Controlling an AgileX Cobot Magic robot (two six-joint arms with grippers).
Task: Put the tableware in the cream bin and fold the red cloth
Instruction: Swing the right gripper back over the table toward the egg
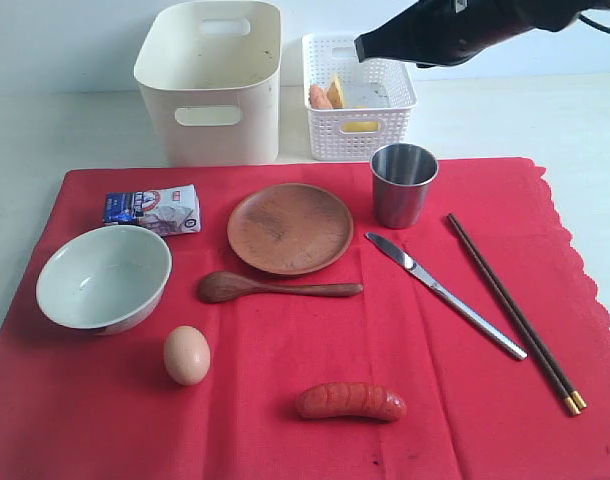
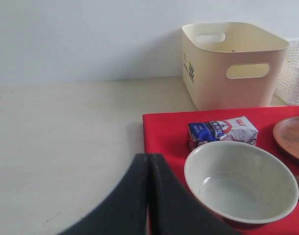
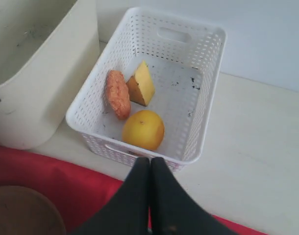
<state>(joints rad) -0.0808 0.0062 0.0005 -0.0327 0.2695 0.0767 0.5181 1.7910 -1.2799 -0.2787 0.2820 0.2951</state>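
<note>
Exterior: I'm watching right gripper (image 1: 360,46) hanging over white basket (image 1: 357,140), jaws pressed together, carrying nothing. Bowl (image 1: 103,278), plate (image 1: 290,228), spoon (image 1: 275,288), cup (image 1: 403,185), knife (image 1: 445,295) and chopsticks (image 1: 513,312) are all lying on red cloth (image 1: 285,430). I'm judging folding must wait. Cloth is lying flat, woven, scalloped at right. Cream bin (image 1: 210,130) is standing behind it.

Left wrist: left gripper (image 2: 148,166) is pinched closed, empty, held above table, away from bowl (image 2: 240,181).

Right wrist: I'm looking over closed tips (image 3: 150,169) at lemon (image 3: 143,129) and cheese (image 3: 141,84) in basket, probably food kept apart.
</note>
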